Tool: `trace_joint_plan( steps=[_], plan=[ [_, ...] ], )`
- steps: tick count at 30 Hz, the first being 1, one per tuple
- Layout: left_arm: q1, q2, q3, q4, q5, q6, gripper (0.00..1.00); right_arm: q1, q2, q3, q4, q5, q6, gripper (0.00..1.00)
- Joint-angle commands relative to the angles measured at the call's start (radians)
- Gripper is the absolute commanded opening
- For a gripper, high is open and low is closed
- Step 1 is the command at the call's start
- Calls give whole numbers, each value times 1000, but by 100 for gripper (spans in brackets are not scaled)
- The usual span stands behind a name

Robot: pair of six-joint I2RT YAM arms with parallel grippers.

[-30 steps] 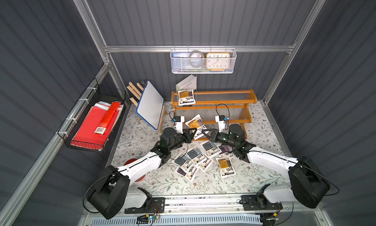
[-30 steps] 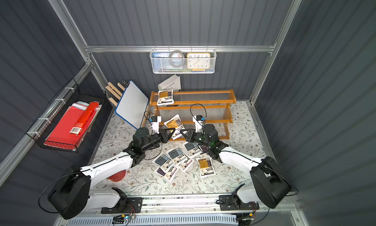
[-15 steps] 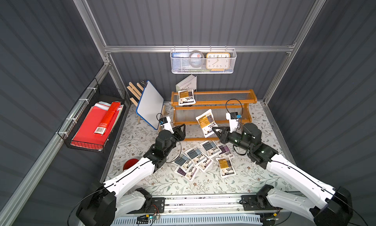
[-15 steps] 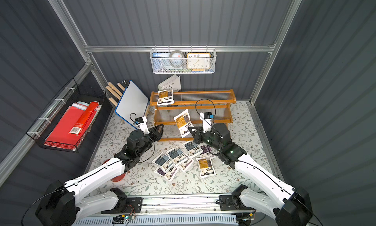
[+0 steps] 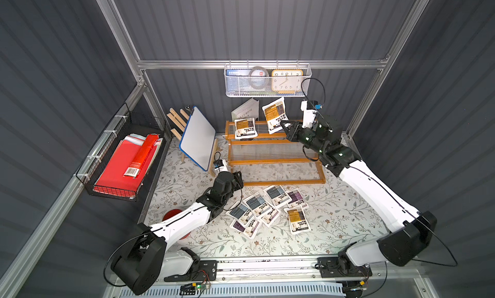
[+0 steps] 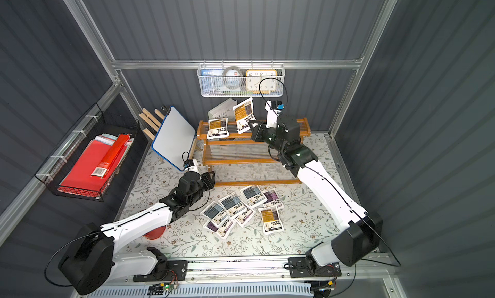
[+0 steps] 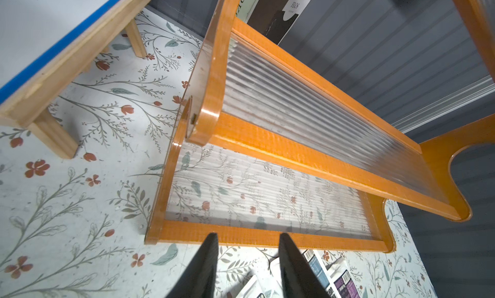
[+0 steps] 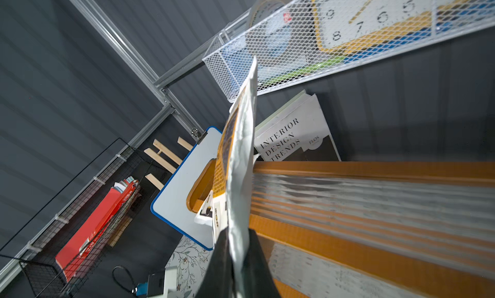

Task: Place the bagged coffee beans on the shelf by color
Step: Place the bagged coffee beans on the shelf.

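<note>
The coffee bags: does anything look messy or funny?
Yes. The loose bags lie in a jumbled heap on the flowery table, overlapping and tilted, colours mixed. One yellow bag sits slightly crooked on the top tier of the shelf. A second yellow bag sticks up from the right tool.

The shelf (image 5: 276,161) is set at the back of the table (image 5: 348,216), with a book (image 5: 245,111) leaned behind it and a whiteboard (image 5: 198,138) stood to its left. One pouch (image 5: 245,127) is laid at the top tier's left end, and a second pouch (image 5: 275,114) is held upright just right of it. The other pouches (image 5: 258,202) are strewn before the shelf, some overlapping.
</note>
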Motion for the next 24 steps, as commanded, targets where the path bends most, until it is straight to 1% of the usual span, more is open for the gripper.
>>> trace_joint_plan(
  steps=[1, 6, 11, 16, 19, 24],
  plan=[
    [4, 18, 34, -2, -25, 41, 42, -12, 35, 64, -32, -31, 67, 0],
    [3, 73, 73, 6, -23, 67, 42, -35, 74, 91, -12, -48, 120, 0],
    [4, 113, 97, 20, -3, 75, 42, -51, 93, 73, -16, -45, 163, 0],
    [3, 127, 102, 15, -10, 84, 39, -59, 117, 46, -2, -48, 197, 0],
    [3, 129, 105, 12, -6, 89, 39, -60, 127, 29, 15, -88, 216, 0],
    [3, 119, 106, -2, -17, 95, 39, -63, 133, 4, 15, -76, 224, 0]
  ],
)
